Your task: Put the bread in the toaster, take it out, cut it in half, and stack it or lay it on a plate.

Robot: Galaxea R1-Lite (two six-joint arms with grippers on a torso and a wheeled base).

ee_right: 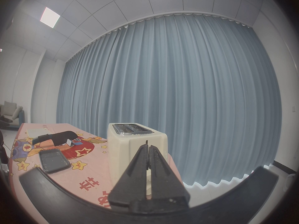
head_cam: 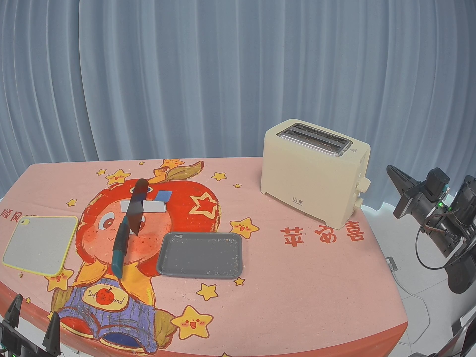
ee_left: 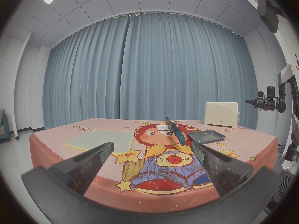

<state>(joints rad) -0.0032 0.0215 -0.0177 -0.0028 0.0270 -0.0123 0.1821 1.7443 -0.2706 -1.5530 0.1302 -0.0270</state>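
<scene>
Holding my left claw (ee_left: 152,145) spread just off the near left corner of the bench (head_cam: 307,283), I see the grey plate (head_cam: 201,255) near the middle, with pale specks in it. The toaster (head_cam: 315,172) stands at the far right corner; what is in its slots I cannot tell. My right claw (ee_right: 148,147), pressed together, hangs beyond the right edge. The knife (head_cam: 128,226) lies between the plate and the cutting board (head_cam: 40,245).

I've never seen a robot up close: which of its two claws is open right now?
The left gripper, at the table's near edge: its fingers stand wide apart. The right gripper, out beside the toaster, has its fingers pressed together.
</scene>
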